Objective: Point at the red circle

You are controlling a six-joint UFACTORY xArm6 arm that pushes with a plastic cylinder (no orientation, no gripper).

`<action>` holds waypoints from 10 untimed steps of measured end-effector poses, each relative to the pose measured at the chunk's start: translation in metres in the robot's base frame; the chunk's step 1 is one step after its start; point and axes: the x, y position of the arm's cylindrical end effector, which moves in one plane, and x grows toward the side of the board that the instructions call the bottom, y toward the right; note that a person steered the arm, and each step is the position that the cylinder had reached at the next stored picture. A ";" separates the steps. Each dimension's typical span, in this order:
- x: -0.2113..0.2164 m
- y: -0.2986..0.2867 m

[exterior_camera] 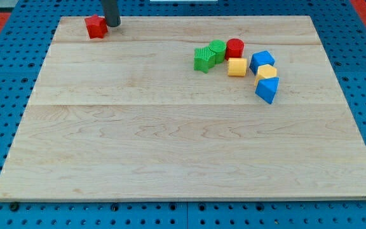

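Observation:
The red circle [234,48], a short red cylinder, stands in a cluster at the view's upper right of the wooden board [170,140]. It touches a green round block [216,49] on its left and a yellow block [236,67] below it. My tip [113,24] is at the view's top left, far from the red circle, right beside a red angular block [96,27], on that block's right.
A green star-like block [203,58] sits left of the cluster. Two blue blocks [262,61] [267,90] and a second yellow block [265,72] lie to the right of the red circle. Blue pegboard surrounds the board.

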 end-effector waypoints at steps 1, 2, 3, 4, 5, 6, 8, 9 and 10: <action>0.000 0.000; 0.012 0.087; -0.002 0.189; -0.002 0.203; -0.002 0.204; -0.002 0.204; 0.000 0.204; 0.000 0.204; 0.000 0.206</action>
